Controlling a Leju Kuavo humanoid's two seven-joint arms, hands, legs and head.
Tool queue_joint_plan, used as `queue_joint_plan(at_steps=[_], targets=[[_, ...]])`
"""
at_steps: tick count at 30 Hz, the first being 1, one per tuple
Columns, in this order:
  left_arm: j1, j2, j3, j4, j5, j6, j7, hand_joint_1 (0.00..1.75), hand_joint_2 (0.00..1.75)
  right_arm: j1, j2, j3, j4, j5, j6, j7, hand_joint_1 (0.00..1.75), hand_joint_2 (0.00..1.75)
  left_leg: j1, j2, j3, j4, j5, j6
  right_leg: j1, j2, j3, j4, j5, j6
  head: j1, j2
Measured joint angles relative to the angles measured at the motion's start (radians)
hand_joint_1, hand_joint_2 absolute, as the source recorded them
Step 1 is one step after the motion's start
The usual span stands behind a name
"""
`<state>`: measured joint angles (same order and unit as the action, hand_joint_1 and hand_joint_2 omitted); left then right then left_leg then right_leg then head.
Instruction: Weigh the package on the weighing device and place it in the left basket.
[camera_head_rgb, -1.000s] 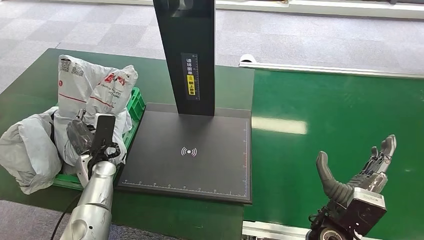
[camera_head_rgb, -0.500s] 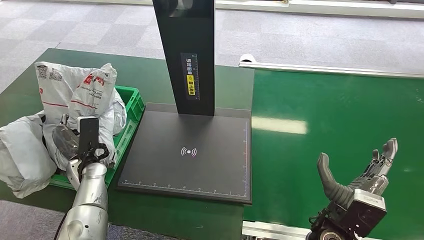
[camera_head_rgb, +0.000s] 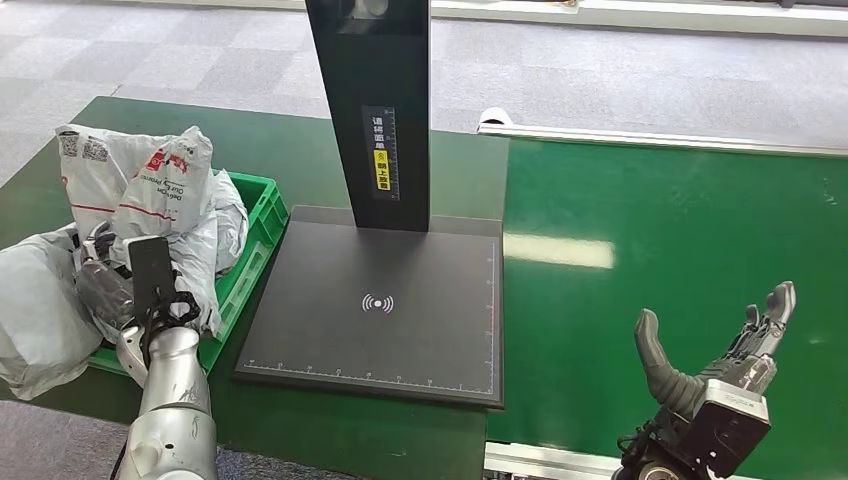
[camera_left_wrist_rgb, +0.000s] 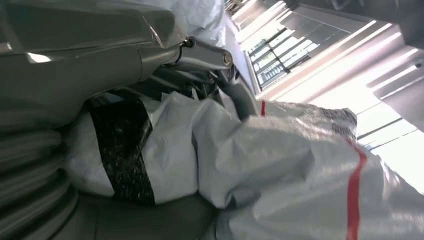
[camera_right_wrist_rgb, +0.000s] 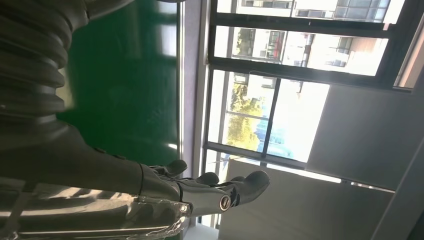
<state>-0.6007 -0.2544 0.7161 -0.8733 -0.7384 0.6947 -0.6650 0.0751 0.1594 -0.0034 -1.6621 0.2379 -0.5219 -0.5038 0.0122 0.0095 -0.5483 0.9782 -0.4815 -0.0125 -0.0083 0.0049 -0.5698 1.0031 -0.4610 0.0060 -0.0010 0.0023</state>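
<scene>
left hand (camera_head_rgb: 112, 285) and the white package (camera_head_rgb: 135, 180) it holds have shifted further left since a second ago, now sitting over the green basket (camera_head_rgb: 262, 222) instead of leaning toward the scale. package stands upright, red print and qr labels facing up, its lower part among other grey bags (camera_head_rgb: 40, 310) piled in and beside the basket. left wrist view shows fingers (camera_left_wrist_rgb: 240, 97) curled against the package (camera_left_wrist_rgb: 300, 165), thumb side pressing the crumpled plastic, so the hand grips it. black weighing device (camera_head_rgb: 375, 305) sits bare in the middle of the table (camera_head_rgb: 450, 180), just right of the basket, its dark post (camera_head_rgb: 375, 100) rising at the rear. right hand (camera_head_rgb: 720, 350) has barely moved, hovering low over the green conveyor belt (camera_head_rgb: 680, 230) on the right, palm up, fingers (camera_right_wrist_rgb: 250, 182) spread apart and holding nothing. basket touches the scale's left edge.
</scene>
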Motion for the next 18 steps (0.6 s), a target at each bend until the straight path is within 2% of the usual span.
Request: queue_joint_plan(at_steps=[4,8,18], targets=[[0.016,-0.006,-0.026,-0.028,0.111,0.0,-0.016,0.0,1.75,0.001,0.0,0.0,0.0,0.001,-0.002,0.0,0.0,1.75,0.0,0.0,-0.001,0.0,0.0,0.0,0.0,0.0,0.0,0.0,0.0,0.0,0.0,0.0],[0.052,-0.012,-0.086,-0.088,0.224,0.0,-0.028,0.0,1.75,0.003,0.001,-0.001,0.0,0.0,-0.003,0.0,0.0,1.75,0.0,0.0,-0.002,0.0,0.0,0.0,0.0,0.0,-0.001,0.0,0.0,0.0,0.0,0.0],[0.166,-0.029,-0.268,-0.333,0.36,0.0,-0.035,0.0,1.75,0.006,0.001,-0.001,0.0,-0.005,-0.003,-0.008,0.0,1.75,-0.001,-0.002,-0.004,0.0,0.0,0.0,-0.001,-0.001,-0.003,0.0,0.0,0.0,0.0,0.0]])
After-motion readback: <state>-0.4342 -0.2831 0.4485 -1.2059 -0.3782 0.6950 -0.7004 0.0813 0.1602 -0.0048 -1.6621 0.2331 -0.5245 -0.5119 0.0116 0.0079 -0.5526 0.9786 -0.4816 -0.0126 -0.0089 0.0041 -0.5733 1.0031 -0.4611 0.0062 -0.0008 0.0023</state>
